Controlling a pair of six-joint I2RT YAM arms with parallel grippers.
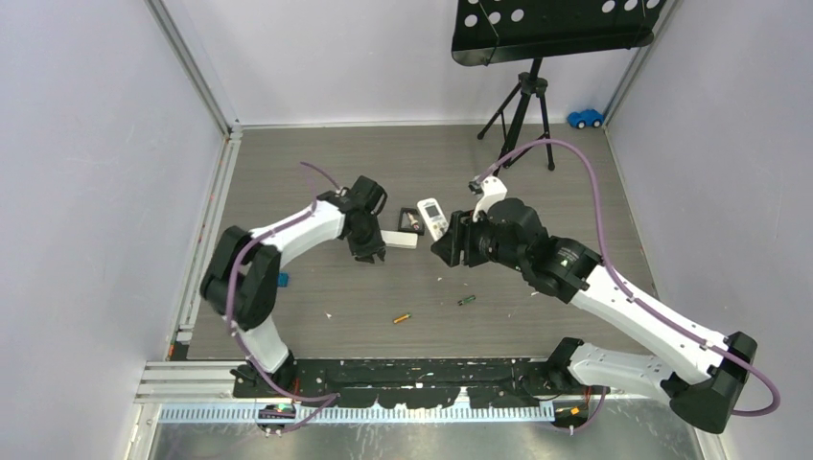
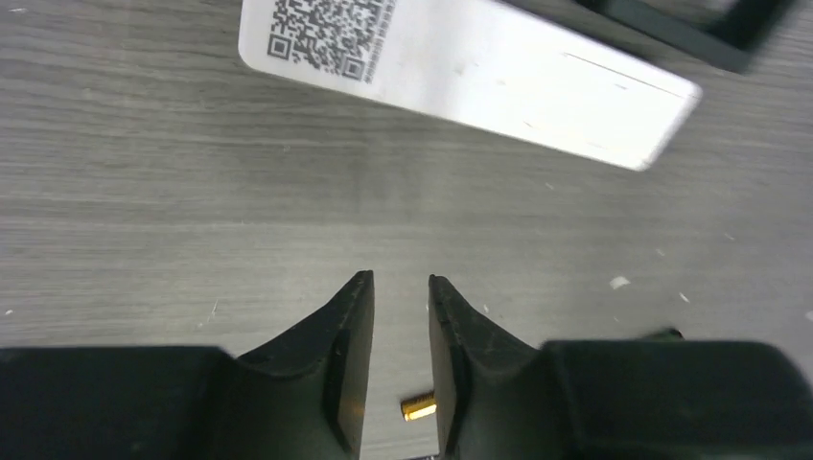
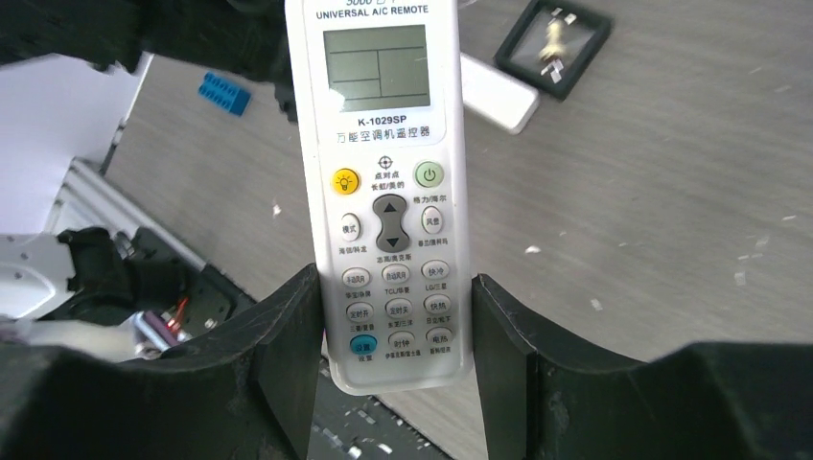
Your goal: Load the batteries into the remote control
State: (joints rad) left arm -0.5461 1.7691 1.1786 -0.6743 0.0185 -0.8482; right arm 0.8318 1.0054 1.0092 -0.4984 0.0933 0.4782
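My right gripper (image 3: 394,275) is shut on the lower end of the remote control (image 3: 383,144), a long white remote lifted off the table with its screen and buttons facing the wrist camera. From above, the remote control (image 1: 433,218) points away from the right gripper (image 1: 449,245). My left gripper (image 2: 401,280) hangs low over bare table with its jaws a narrow gap apart and nothing between them. Behind its fingers lies an orange battery (image 2: 417,409). The top view shows this orange battery (image 1: 401,318) and a green-and-black battery (image 1: 465,300) loose on the table, nearer the bases.
A shorter white slab with a QR label (image 2: 460,67) lies just beyond the left gripper (image 1: 376,255), beside a small black square tray (image 3: 556,34) holding a small pale thing. A blue block (image 1: 283,280), a music stand (image 1: 522,105) and a blue toy car (image 1: 585,118) stand further off.
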